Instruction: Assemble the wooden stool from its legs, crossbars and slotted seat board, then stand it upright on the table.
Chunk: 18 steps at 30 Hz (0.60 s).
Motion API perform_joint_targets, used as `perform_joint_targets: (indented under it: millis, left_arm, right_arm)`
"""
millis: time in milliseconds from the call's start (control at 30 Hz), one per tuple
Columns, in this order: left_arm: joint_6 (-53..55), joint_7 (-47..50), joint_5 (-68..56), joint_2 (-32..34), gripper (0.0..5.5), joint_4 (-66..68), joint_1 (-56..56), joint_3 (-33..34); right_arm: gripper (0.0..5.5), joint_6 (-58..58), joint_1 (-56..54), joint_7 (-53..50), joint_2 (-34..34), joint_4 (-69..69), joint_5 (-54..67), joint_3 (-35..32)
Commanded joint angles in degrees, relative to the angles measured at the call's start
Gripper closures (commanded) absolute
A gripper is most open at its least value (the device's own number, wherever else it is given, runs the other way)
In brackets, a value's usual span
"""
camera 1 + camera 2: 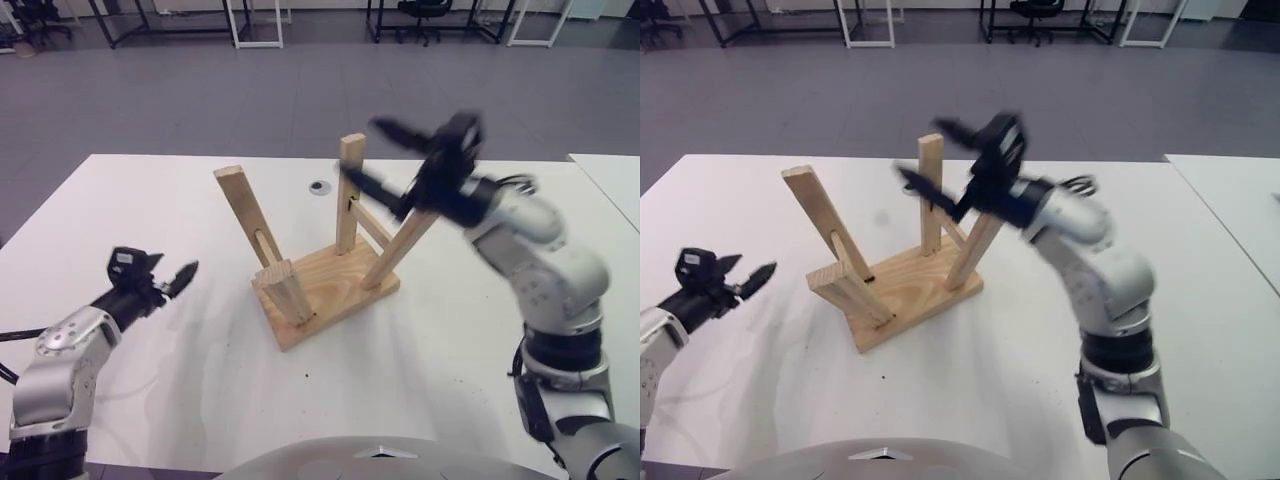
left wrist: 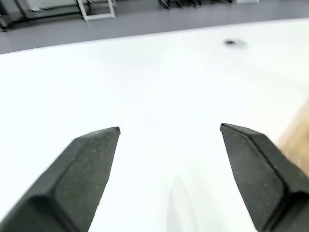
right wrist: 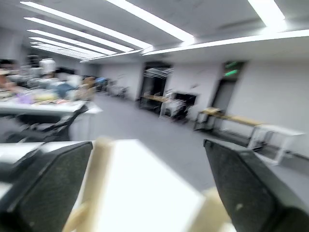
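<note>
Left eye view – the stool (image 1: 290, 290) is seen upside down on the table (image 1: 480, 380), its seat board (image 1: 345, 290) laid flat and its legs (image 1: 247, 215) pointing up, likely so parts can be pushed in from above. The right gripper (image 1: 360, 148) is held high by the back legs, arm bent, jaws spread wide and empty. The left gripper (image 1: 175, 265) is held low, well apart from the stool – jaws wide open, nothing held

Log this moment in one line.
stool: legs-up on table | right claw: open, by far leg | left claw: open, away from stool
</note>
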Motion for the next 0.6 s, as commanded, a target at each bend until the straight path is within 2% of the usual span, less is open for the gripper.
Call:
perform_joint_targets:
  millis: [33,100,167,267,333,367,433,500,600]
  left_arm:
    - [0.45,-2.37,8.57,5.39,1.67,-4.02,7.8,-8.61]
    - [1.17,-1.76,10.04,4.03,1.67,-4.22,6.95,-12.02]
    - [0.93,-0.55,14.57,2.4,1.67,-0.37,2.41,-18.6]
    - [-2.13,0.87,18.27,-1.8,1.67,6.98,-6.16,-24.62]
    - [-4.39,2.46,19.47,-5.7,1.67,13.17,-12.96,-26.25]
    - [-5.69,2.76,20.7,-6.84,1.67,16.02,-15.8,-27.41]
    - [-6.85,2.59,20.27,-8.34,1.67,17.55,-17.38,-27.21]
    - [-7.25,2.48,20.21,-7.1,1.67,16.13,-14.51,-25.75]
    - [-7.38,3.35,20.5,-2.45,1.67,12.23,-6.01,-19.96]
  right_arm:
    - [1.2,-1.09,-0.34,-1.18,-9.2,11.32,-9.62,-1.79]
    - [1.2,-7.42,5.58,2.64,-10.63,20.28,-18.15,6.95]
    - [1.2,-14.48,12.57,7.78,-8.86,31.5,-24.79,16.7]
    - [1.2,-23.7,16.55,11.31,-4.52,43.79,-29.51,22.7]
    - [1.2,-26.52,20.39,17.78,-4.71,42.22,-30.07,26.54]
    - [1.2,-25.12,22.61,20.27,-5.45,37.02,-28.59,27.0]
    - [1.2,-23.29,25.02,18.88,-5.98,30.68,-27.82,25.13]
    - [1.2,-21.28,27.0,13.8,-6.06,28.8,-29.81,22.11]
    - [1.2,-16.47,35.39,9.89,-6.31,20.72,-28.39,17.91]
